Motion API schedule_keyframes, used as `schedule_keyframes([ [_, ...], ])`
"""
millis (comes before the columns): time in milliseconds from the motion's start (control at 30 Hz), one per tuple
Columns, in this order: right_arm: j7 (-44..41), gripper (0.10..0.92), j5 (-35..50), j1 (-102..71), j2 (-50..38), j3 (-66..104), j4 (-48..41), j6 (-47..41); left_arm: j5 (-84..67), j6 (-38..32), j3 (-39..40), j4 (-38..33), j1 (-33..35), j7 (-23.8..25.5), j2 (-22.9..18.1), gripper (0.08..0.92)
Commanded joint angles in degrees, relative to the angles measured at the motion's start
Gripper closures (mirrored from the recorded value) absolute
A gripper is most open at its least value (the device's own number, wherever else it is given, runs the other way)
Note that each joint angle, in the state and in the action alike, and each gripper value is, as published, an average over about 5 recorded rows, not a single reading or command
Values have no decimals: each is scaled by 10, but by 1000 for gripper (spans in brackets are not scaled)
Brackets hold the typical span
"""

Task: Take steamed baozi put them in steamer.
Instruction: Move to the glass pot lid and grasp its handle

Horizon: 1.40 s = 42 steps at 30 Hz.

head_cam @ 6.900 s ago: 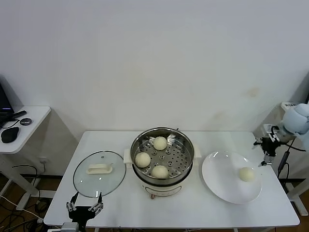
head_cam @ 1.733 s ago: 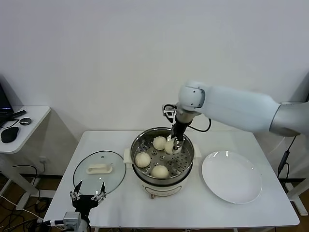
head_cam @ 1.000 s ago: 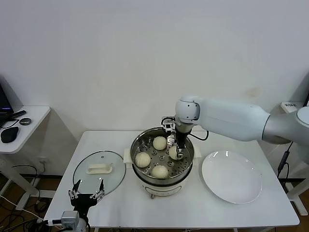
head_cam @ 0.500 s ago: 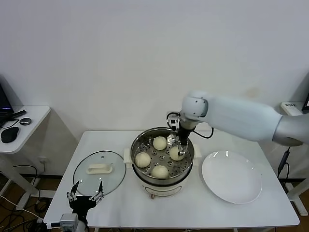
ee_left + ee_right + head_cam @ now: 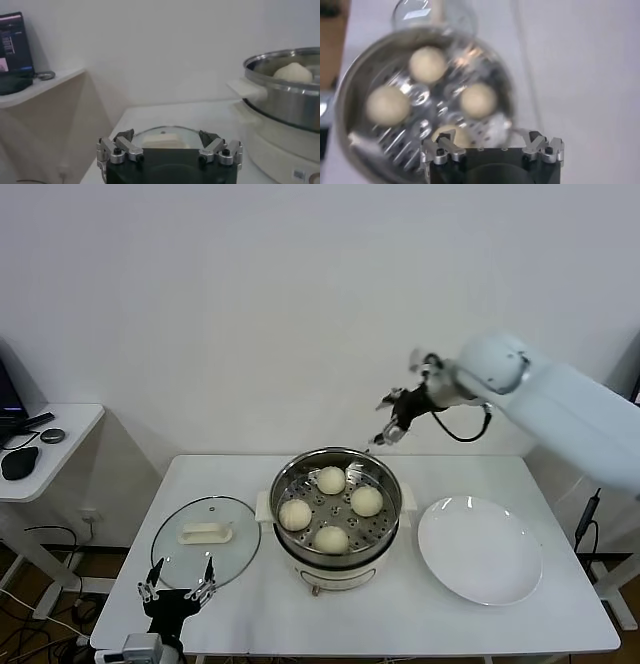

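The steamer (image 5: 336, 452) stands at the table's middle with four baozi on its perforated tray: back (image 5: 331, 479), right (image 5: 366, 500), left (image 5: 295, 514), front (image 5: 331, 539). My right gripper (image 5: 385, 434) hangs open and empty in the air above the steamer's back right rim. Its wrist view looks down on the tray (image 5: 445, 95) with baozi (image 5: 427, 64), (image 5: 387, 105), (image 5: 478, 100), and one half hidden behind the open right gripper (image 5: 492, 147). My left gripper (image 5: 178, 594) is parked open at the table's front left edge.
An empty white plate (image 5: 480, 549) lies right of the steamer. A glass lid with a cream handle (image 5: 205, 542) lies left of it, just beyond the left gripper (image 5: 169, 147); the lid (image 5: 165, 140) and the steamer wall (image 5: 285, 105) show there. A side table (image 5: 40, 434) stands far left.
The right gripper let go of the fourth baozi on the tray's right side, then rose up and back to the right. The plate is now empty. The left arm rose a little.
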Motion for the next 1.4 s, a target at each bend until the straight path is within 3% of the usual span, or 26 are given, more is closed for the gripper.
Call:
schedule_keyframes([
  [33,195,203,59,-542,4,687,60,146,4,-59,-7,7,-7,-19,5,177],
  [400,325,203,21,-841,234,894,166,261,60,-99,-50,48,-65,-1,24,177],
  [567,356,203,11,-902,294,907,187,286,214,-167,-59,109,-102,4,36,177],
  [800,354,203,2,-937,323,911,203,291,547,-213,-36,164,-127,-23,70,177],
  [1000,336,203,-39,-941,327,906,201,302,816,-184,9,250,-128,-131,157,177],
  [1067,333,203,-47,-942,324,904,196,306,855,-167,14,288,-135,-157,175,177],
  [1200,330,203,-53,-944,320,901,191,307,870,-157,19,339,-147,-140,198,177],
  [1400,326,203,-63,-945,330,893,189,308,818,-126,24,357,-174,-121,178,177],
])
